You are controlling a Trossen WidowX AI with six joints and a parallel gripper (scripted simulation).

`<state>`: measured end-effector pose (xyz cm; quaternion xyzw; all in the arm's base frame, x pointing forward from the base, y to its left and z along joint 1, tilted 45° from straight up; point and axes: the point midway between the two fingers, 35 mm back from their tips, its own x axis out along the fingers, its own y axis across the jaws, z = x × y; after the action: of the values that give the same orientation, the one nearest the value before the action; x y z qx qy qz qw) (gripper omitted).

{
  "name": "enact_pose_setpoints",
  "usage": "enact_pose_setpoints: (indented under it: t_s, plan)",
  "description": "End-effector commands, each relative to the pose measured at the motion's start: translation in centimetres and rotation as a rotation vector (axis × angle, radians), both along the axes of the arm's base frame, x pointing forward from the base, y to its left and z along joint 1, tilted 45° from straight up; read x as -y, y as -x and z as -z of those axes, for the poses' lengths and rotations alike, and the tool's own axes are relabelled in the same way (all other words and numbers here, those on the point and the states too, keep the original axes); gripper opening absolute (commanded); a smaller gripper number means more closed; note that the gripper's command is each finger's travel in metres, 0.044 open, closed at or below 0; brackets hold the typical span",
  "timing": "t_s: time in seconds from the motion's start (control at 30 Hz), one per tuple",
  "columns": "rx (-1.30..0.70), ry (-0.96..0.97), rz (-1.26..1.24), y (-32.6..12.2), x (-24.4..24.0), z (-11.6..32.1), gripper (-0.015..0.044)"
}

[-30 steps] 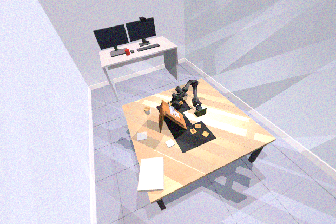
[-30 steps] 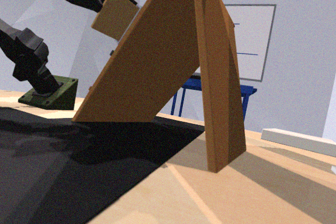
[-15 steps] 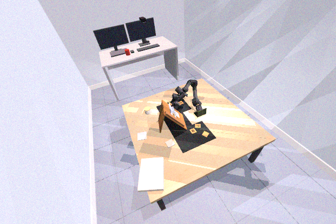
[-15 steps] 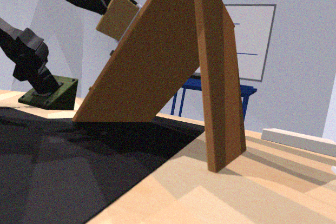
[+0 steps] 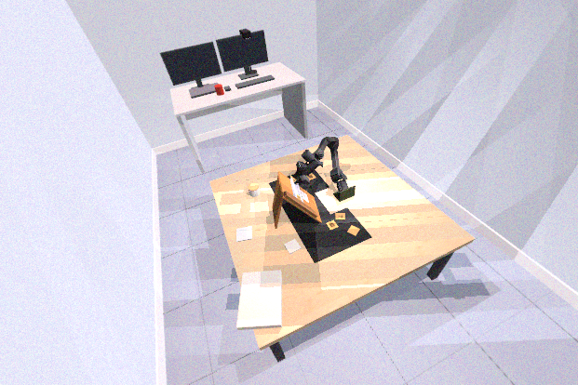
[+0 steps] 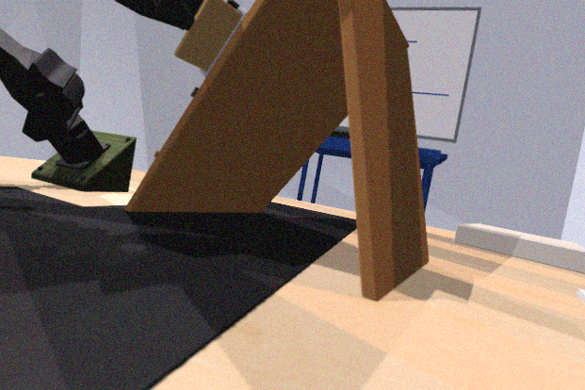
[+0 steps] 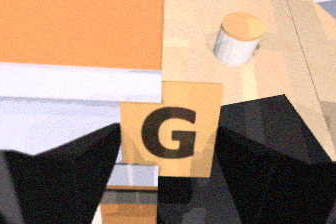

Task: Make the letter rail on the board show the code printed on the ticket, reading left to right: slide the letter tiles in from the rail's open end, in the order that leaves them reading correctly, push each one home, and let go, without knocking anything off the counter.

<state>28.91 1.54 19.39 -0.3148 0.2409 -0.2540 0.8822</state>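
The desk (image 5: 399, 223) (image 6: 428, 339) (image 7: 289, 60) carries a black mat (image 5: 325, 242) (image 6: 98, 283) (image 7: 269, 135), running from near the far edge toward the near edge. The arm (image 5: 335, 155) (image 6: 51, 94) stands on the right-edge side of the mat, on a green wedge (image 5: 345, 193) (image 6: 117, 162). The board (image 5: 306, 202) (image 6: 263, 118) (image 7: 74, 35) leans on the mat, its prop's foot on bare wood toward the left edge. A white slab (image 5: 261, 302) (image 6: 522, 245) lies by the near-left corner. The pincer (image 5: 302, 178) (image 6: 192, 21) (image 7: 170, 127) is pinching the G tile (image 6: 211, 35) (image 7: 169, 130) at the rail (image 7: 74, 82), at its end toward the far edge; the tile's left part appears tucked behind the rail's lip. A jar (image 5: 253, 190) (image 7: 236, 42) stands near the far-left corner. Three loose tiles (image 5: 331, 225) lie on the mat's near part.
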Motion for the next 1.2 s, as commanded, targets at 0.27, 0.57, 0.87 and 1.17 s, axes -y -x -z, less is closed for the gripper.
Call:
enact_pose_setpoints:
  t_s: [0.27, 0.57, 0.87, 1.17]
  plan:
    - [0.001, 0.000, 0.003, -0.2, -0.4, 0.5, 0.0000]
    - [0.001, 0.000, 0.003, -0.4, -0.7, 0.8, 0.0000]
    - [0.001, 0.000, 0.003, -0.5, -1.0, 1.1, 0.0000]
    - [0.001, -0.001, 0.003, -0.6, -1.4, 1.4, 0.0000]
